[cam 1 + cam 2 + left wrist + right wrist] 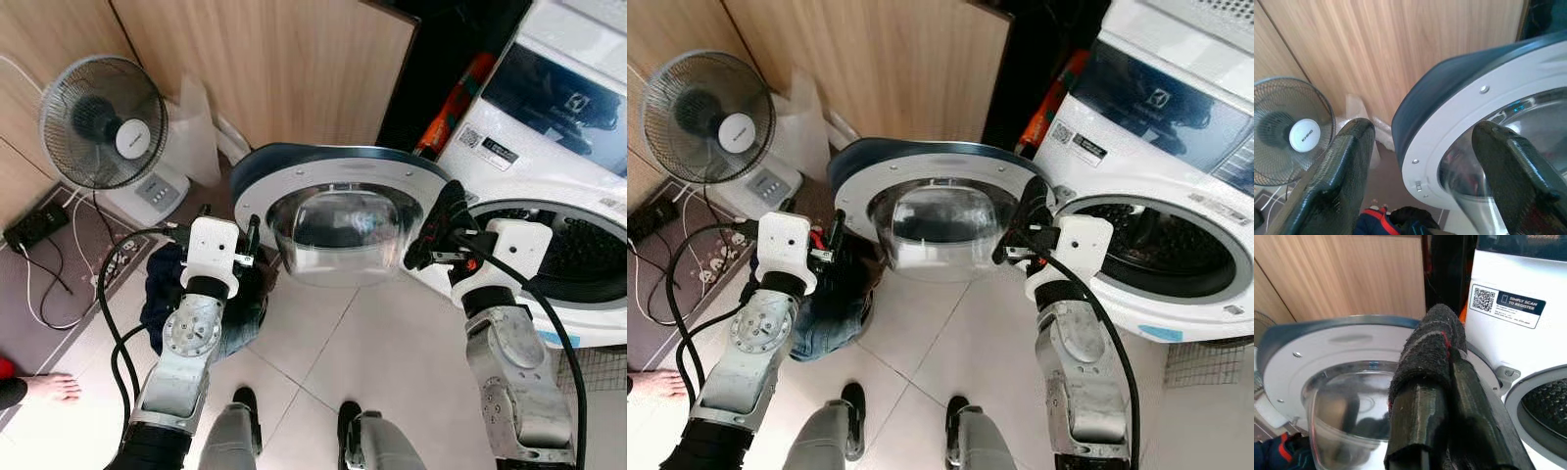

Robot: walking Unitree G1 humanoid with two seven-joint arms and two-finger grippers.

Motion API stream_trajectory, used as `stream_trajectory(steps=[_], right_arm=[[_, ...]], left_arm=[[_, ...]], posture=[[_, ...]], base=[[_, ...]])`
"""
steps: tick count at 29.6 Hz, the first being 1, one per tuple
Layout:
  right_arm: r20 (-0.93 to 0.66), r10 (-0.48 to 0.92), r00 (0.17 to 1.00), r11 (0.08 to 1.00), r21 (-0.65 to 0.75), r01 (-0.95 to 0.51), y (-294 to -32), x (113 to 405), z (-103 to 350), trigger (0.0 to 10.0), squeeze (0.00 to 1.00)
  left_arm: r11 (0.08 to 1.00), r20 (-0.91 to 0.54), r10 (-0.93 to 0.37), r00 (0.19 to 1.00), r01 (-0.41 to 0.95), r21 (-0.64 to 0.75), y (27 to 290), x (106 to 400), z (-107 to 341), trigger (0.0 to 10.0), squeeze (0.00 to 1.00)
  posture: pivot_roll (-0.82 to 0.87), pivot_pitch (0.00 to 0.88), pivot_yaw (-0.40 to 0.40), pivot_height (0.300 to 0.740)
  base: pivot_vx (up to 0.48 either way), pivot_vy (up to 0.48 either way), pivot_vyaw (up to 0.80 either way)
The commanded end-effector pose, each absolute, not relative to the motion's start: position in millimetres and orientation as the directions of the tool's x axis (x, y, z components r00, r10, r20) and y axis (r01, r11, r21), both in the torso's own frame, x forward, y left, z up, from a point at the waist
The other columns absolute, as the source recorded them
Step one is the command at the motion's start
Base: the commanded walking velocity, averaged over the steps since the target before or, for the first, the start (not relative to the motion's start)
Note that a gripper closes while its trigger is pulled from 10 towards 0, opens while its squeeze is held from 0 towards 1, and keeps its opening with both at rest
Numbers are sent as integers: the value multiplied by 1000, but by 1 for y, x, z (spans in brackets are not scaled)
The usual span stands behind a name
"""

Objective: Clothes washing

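A white front-loading washing machine (549, 127) stands at the right, its drum opening (578, 257) dark inside. Its round door (333, 186) hangs swung out to the left, glass bowl facing me. My right gripper (436, 230) is up at the door's hinge side, between door and drum, shut on a small dark cloth (1425, 342) with a red streak draped over its fingertips. At the door's free edge, my left gripper (227, 227) stands open with nothing between its fingers (1337, 181). Below it a pile of dark blue clothes (828, 313) lies on the floor.
A standing fan (103, 122) and a power strip with cables (118, 259) sit at the left by the wooden wall panels (294, 69). A person's bare foot (49, 389) shows at the lower left. An orange object (453, 98) leans in the gap beside the machine.
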State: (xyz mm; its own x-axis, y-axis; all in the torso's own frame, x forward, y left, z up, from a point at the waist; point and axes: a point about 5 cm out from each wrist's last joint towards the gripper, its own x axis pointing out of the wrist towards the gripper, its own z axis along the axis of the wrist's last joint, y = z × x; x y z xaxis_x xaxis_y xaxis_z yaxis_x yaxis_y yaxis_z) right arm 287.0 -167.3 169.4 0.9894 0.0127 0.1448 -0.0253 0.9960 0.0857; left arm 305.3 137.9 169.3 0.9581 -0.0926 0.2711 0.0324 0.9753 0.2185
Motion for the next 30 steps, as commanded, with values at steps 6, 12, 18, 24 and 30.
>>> stream_trajectory(steps=[6,12,18,24,30], right_arm=[[141,7,990,995,93,-21,-169,284,163,10000,0],[135,3,991,995,103,-17,-164,287,158,10000,0],[145,19,989,993,113,-35,-156,293,157,10000,0],[151,22,988,993,110,-39,-155,295,157,10000,0],[155,16,988,994,103,-33,-156,301,154,10000,0]], left_arm=[[972,273,-116,955,53,230,134,303,168,10000,0],[970,267,-121,956,57,237,135,309,167,10000,0],[971,273,-111,956,46,236,137,318,169,10000,0],[971,282,-117,952,51,232,134,322,170,10000,0],[973,302,-119,946,51,224,131,330,173,10000,0]], posture=[[69,304,-18,740],[74,262,-2,740],[73,215,4,740],[66,181,3,740],[60,119,0,740]], base=[[0,0,0],[0,0,0],[0,0,0],[0,0,0],[0,0,0]])
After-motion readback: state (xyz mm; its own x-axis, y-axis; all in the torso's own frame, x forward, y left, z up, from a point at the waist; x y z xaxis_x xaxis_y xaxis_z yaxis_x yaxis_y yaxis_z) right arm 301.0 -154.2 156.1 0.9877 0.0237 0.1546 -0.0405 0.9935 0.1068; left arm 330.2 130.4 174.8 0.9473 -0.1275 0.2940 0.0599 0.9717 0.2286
